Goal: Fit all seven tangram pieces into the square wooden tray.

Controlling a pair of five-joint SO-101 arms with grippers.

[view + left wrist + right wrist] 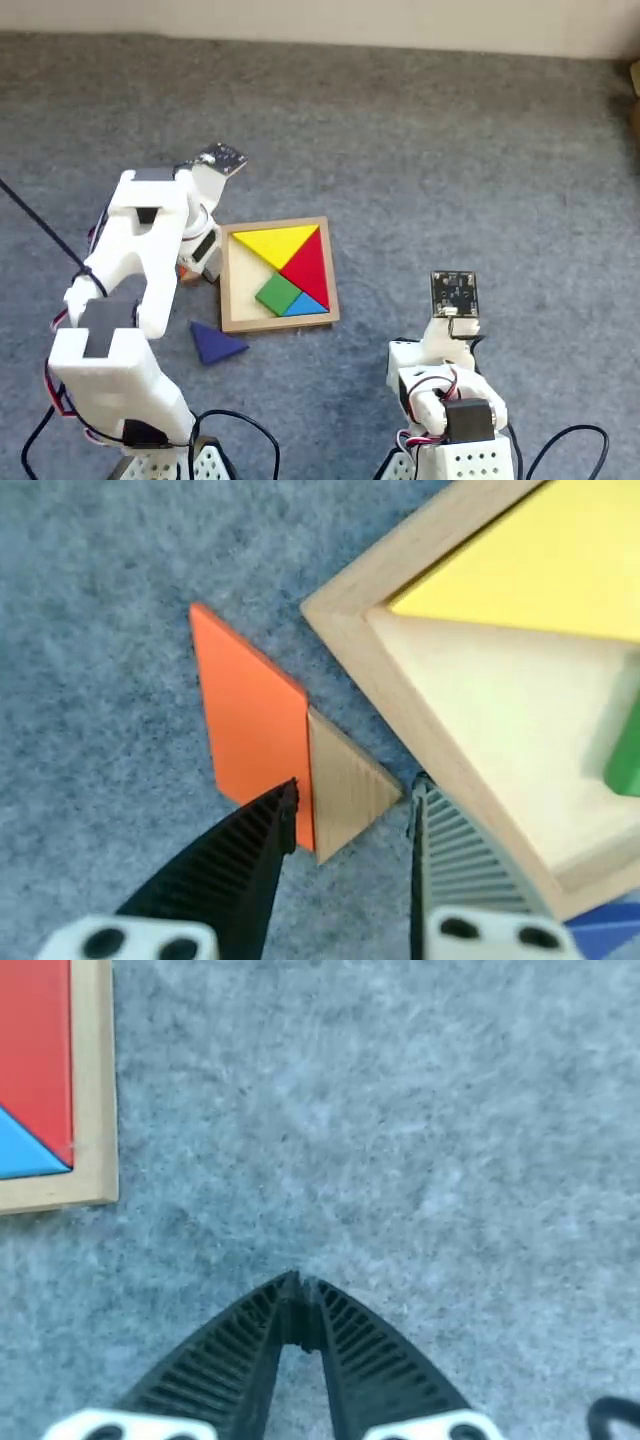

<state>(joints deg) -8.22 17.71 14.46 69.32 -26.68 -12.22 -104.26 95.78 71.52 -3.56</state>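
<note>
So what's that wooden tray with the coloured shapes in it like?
The wooden tray is square, apparently pale wood, with a raised rim around a shallow floor. It lies flat on the grey carpet, slightly turned. Inside, a yellow triangle, a red triangle, a green square and a small blue triangle fill one side; the rest of its floor is bare. An orange piece and a pale wooden triangle lie just outside one corner.
</note>
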